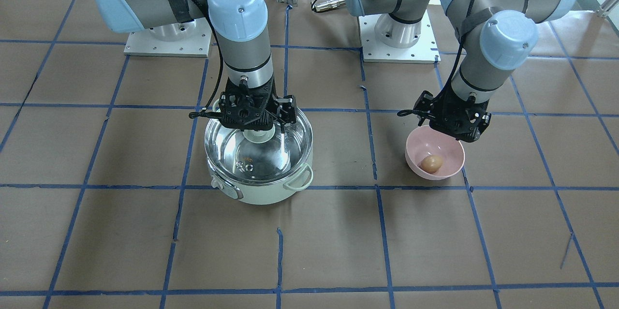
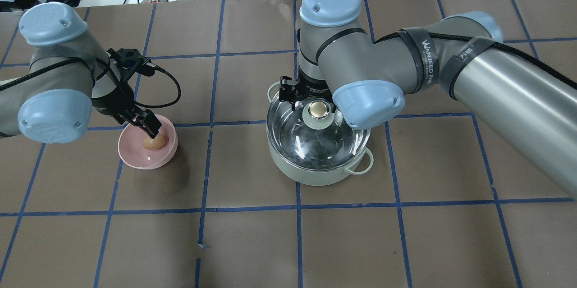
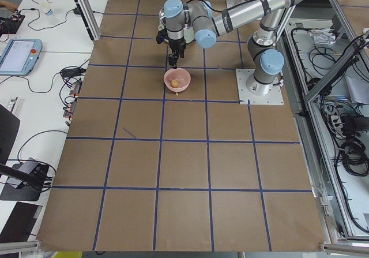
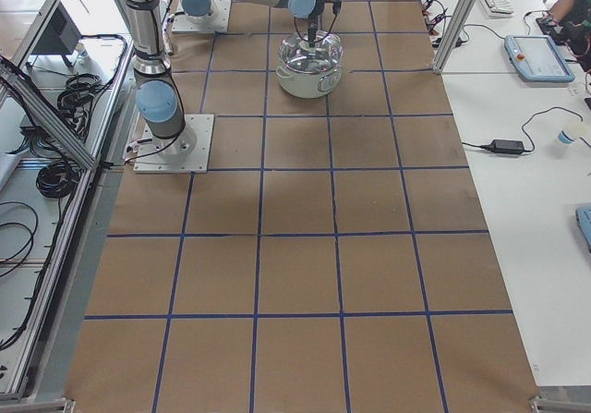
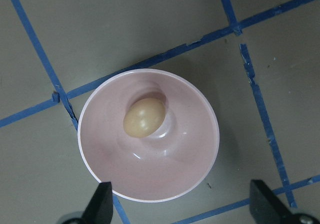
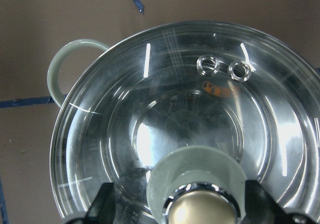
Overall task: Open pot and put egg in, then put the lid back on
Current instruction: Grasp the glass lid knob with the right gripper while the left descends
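Note:
The mint-green pot (image 1: 263, 194) stands on the table with the glass lid (image 1: 263, 156) resting on it. My right gripper (image 1: 263, 129) is open and straddles the lid's golden knob (image 2: 318, 110); in the right wrist view its fingers (image 6: 102, 206) stand on either side of the knob (image 6: 202, 211) without touching it. The light-brown egg (image 1: 431, 163) lies in a pink bowl (image 1: 452, 149). My left gripper (image 2: 151, 132) is open and hangs well above the bowl and the egg (image 2: 155, 143). In the left wrist view the egg (image 5: 144, 117) lies free in the bowl (image 5: 165, 179).
Brown paper with blue tape lines (image 1: 377, 188) covers the table. The two arm bases (image 1: 399, 33) stand at the robot's side. The pot's loop handle (image 6: 60, 68) sticks out sideways. Cables and desks lie beyond the table's edges.

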